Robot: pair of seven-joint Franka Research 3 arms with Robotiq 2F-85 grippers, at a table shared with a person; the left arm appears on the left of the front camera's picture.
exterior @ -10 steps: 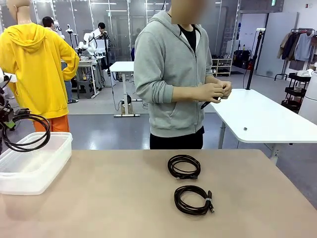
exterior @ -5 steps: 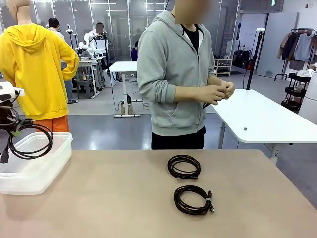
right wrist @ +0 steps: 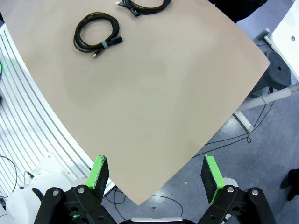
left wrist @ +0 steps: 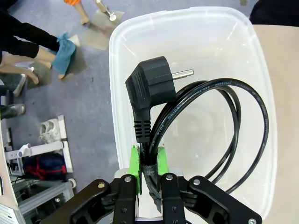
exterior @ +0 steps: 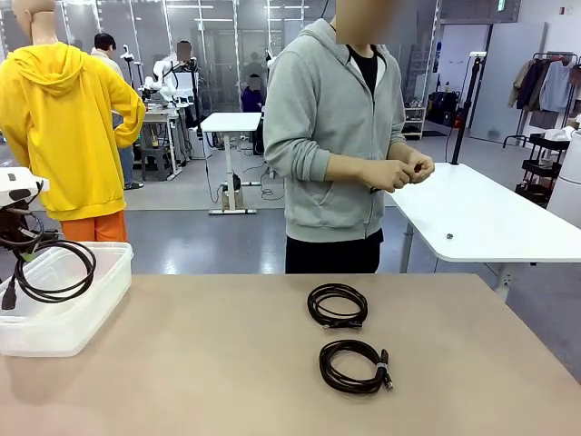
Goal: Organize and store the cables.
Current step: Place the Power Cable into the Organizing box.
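My left gripper (exterior: 24, 242) is shut on a thick black power cable coil (exterior: 54, 270) that hangs just above the clear plastic bin (exterior: 68, 325) at the table's left end. In the left wrist view the green pads (left wrist: 135, 162) pinch the coil at its tie, the plug (left wrist: 150, 86) pointing up over the bin (left wrist: 122, 60). Two thinner black coils lie right of the table's middle: one farther (exterior: 337, 305), one nearer (exterior: 354, 366). My right gripper (right wrist: 154, 173) hangs open high over the table's corner, with both coils (right wrist: 96, 36) (right wrist: 145, 5) far ahead of it.
A person in a grey hoodie (exterior: 336, 136) stands at the far side with both hands (exterior: 404, 171) together at waist height, holding something small and dark. The tan tabletop (exterior: 209, 363) between the bin and the coils is bare. A white table (exterior: 481, 218) stands behind on the right.
My left gripper has carried the power cable coil rightward and lower, from beside the bin to over it. The person has stepped slightly to the right. The two coils on the table have not moved.
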